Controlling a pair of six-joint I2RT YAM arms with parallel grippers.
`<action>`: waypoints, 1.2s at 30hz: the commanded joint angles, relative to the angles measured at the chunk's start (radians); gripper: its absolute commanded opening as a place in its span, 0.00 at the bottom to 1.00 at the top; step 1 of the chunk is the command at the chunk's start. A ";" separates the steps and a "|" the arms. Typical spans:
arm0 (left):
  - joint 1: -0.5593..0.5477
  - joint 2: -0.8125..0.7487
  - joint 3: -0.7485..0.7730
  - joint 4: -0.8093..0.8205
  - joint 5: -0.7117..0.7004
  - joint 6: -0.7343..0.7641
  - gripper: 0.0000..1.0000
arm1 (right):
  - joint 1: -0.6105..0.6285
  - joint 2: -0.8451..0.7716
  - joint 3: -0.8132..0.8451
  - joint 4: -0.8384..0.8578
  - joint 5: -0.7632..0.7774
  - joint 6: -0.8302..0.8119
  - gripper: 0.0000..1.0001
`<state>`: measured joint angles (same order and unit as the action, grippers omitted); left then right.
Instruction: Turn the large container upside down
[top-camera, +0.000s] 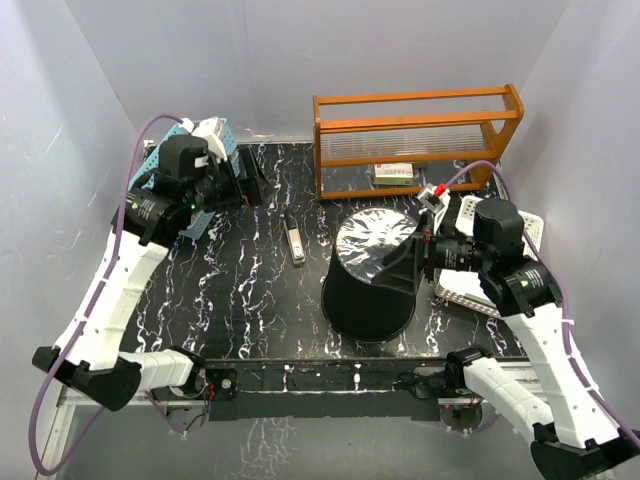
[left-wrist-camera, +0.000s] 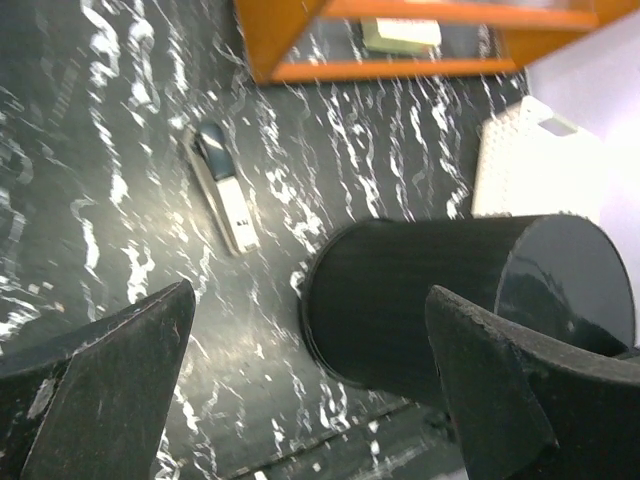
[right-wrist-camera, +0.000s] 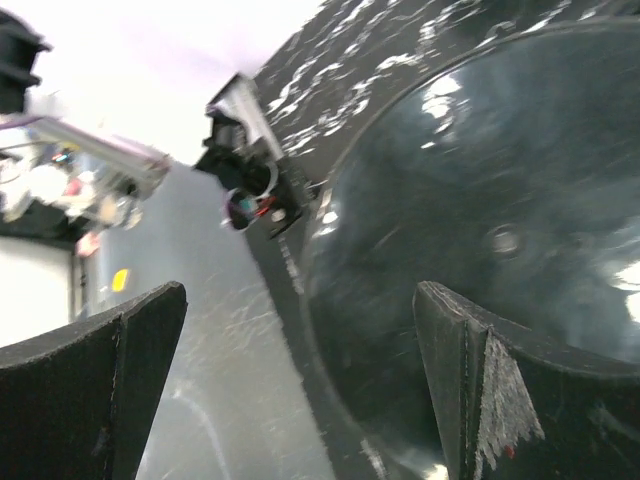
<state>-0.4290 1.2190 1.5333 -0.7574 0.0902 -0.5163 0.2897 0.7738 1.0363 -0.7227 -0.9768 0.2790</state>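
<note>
One black bucket (top-camera: 365, 290) on table (top-camera: 240, 300): glossy flat base up, rim down | wooden rack (top-camera: 415, 105) holds small box (top-camera: 393, 171) | left hand (left-wrist-camera: 300, 390), right hand (right-wrist-camera: 300, 390) spread, empty.

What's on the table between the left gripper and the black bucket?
A stapler lies between the left gripper and the black bucket, clearest in the top view.

The large container (top-camera: 360, 295), a round black tapered bucket, stands inverted near the desk's front edge, glossy flat base up.
</note>
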 joint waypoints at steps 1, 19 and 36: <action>0.017 0.068 0.147 -0.150 -0.206 0.110 0.99 | -0.001 0.027 0.013 0.112 0.193 0.004 0.98; 0.318 0.384 0.349 -0.051 -0.242 0.281 0.99 | -0.002 0.011 0.130 0.277 -0.027 0.110 0.98; 0.325 0.241 0.199 -0.038 -0.003 0.183 0.99 | 0.008 -0.054 0.129 -0.040 -0.213 0.114 0.98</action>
<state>-0.1024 1.5455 1.7466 -0.7864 0.0441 -0.3088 0.2928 0.7227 1.1782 -0.6510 -1.1816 0.4194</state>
